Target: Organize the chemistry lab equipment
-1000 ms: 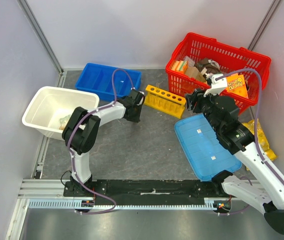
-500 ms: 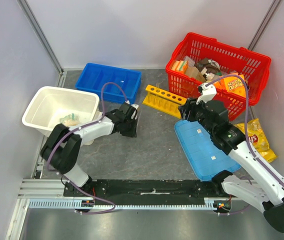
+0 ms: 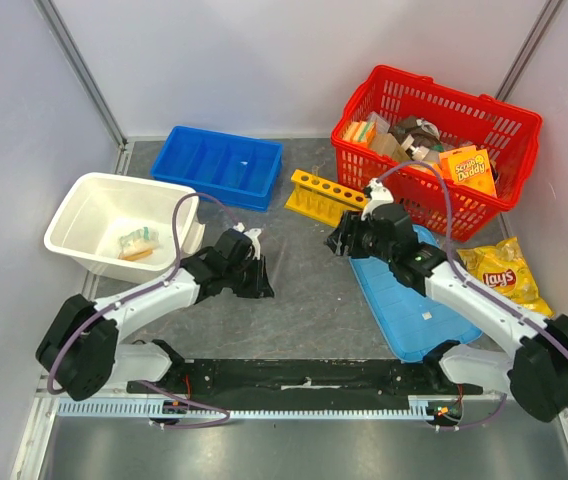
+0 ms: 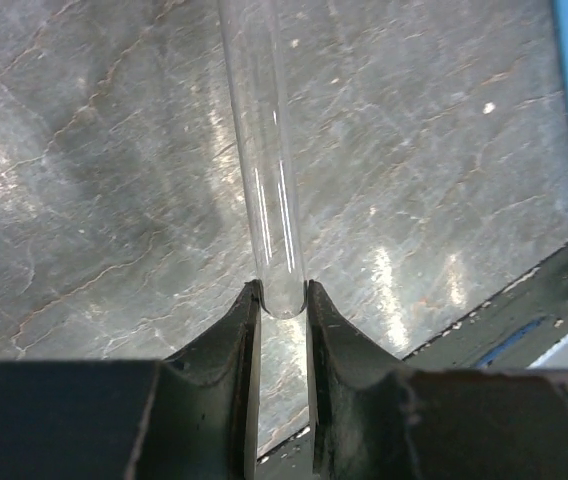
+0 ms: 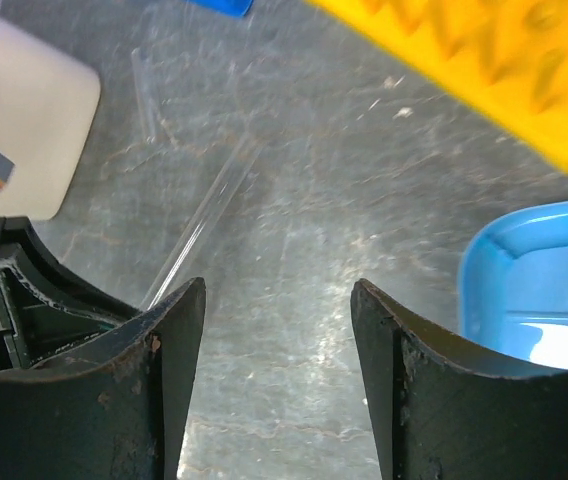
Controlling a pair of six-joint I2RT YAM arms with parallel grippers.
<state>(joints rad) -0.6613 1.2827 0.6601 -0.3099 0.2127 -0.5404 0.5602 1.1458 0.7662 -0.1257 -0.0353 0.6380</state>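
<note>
1. A grey, marbled table (image 3: 304,295) lies between pale wall panels.
2. The left gripper (image 4: 282,300) is pinched on the rounded end of a clear tube (image 4: 264,150). The tube runs straight out ahead of its fingers, low over the table (whether it rests there, I cannot tell).
3. The right gripper (image 5: 279,340) is spread wide with nothing between its fingers and hangs over bare table.
4. Ahead of the right gripper and to its left lies a second tube (image 5: 144,90), short and faint, well apart from the fingers.
5. Ahead and to the right of it is the yellow rack (image 3: 329,197), near but not touching. A blue lid (image 3: 414,290) lies just to its right.
6. Left of the left gripper stands a white tub (image 3: 74,215), which holds the small bag (image 3: 136,243).
7. Farther out, a blue tray (image 3: 219,165) sits beyond the left gripper. A red basket (image 3: 504,125) stands beyond the rack, and a chip bag (image 3: 504,275) lies right of the lid.
</note>
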